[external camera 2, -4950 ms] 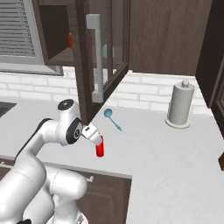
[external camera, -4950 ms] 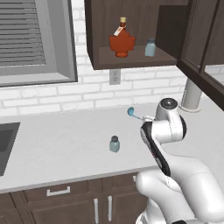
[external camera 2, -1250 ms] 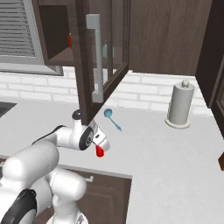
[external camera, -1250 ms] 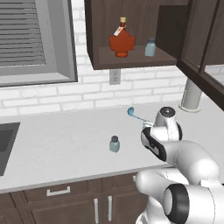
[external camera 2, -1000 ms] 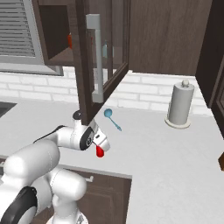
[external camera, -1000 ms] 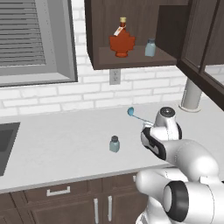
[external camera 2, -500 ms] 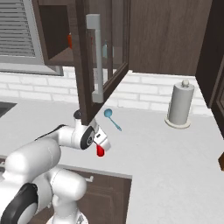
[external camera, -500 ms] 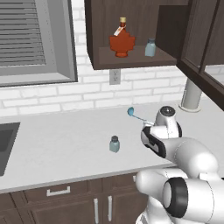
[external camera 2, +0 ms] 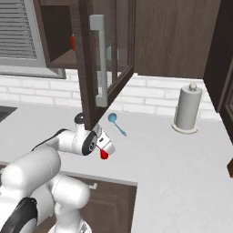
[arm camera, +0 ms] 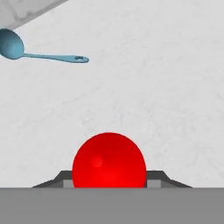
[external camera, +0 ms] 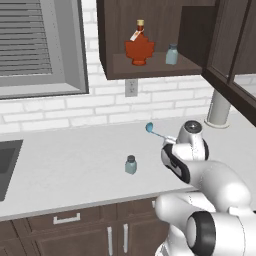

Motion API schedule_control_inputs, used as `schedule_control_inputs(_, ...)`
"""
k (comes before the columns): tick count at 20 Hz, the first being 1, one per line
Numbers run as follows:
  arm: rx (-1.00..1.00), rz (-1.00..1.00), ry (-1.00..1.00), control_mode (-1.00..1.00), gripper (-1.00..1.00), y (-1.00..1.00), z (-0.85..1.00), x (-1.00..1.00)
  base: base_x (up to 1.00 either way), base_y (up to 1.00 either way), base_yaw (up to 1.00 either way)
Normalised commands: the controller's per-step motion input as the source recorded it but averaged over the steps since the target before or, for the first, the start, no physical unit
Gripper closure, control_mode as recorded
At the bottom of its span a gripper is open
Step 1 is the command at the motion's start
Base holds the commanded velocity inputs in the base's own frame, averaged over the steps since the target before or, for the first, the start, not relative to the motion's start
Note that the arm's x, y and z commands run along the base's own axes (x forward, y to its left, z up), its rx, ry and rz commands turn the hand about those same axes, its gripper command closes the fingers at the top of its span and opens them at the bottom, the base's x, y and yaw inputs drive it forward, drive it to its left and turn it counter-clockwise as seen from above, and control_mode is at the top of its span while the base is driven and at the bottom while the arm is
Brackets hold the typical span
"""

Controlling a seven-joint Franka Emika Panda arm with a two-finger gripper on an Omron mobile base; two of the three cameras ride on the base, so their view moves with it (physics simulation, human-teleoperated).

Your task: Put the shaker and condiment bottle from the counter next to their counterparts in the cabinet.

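My gripper is shut on the condiment bottle, a red bottle held just above the counter near its front edge. In the hand view the condiment bottle appears end-on as a red round shape between the two fingertips. The shaker stands upright on the counter, left of my arm. In the open cabinet the counterparts stand on the shelf: an orange-brown maple-leaf bottle and a small pale blue shaker to its right.
A blue spoon lies on the counter behind my hand, also seen as spoon. The open cabinet door hangs right above the gripper. A paper towel roll stands by the wall at right. A sink edge is at far left.
Since five seconds ago the arm has folded in and the hand has tilted, so the red bottle no longer hangs straight down. Over the last second the arm has shifted slightly.
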Motion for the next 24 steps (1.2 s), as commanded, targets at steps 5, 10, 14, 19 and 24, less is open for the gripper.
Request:
schedule_control_inputs(5,0.0,0.08,-0.01,-1.0,1.0,0.03,0.39,0.0,0.0,0.0,0.0)
schedule_control_inputs(10,0.0,0.1,0.0,-1.0,1.0,0.03,0.5,0.0,0.0,0.0,0.0)
schedule_control_inputs(14,-0.01,0.08,0.0,-1.0,1.0,0.05,0.48,0.0,0.0,0.0,0.0)
schedule_control_inputs(19,-0.06,0.06,0.0,-1.0,1.0,0.13,0.45,0.0,0.0,0.0,0.0)
schedule_control_inputs(24,-0.08,0.04,0.0,-1.0,1.0,0.18,0.42,0.0,0.0,0.0,0.0)
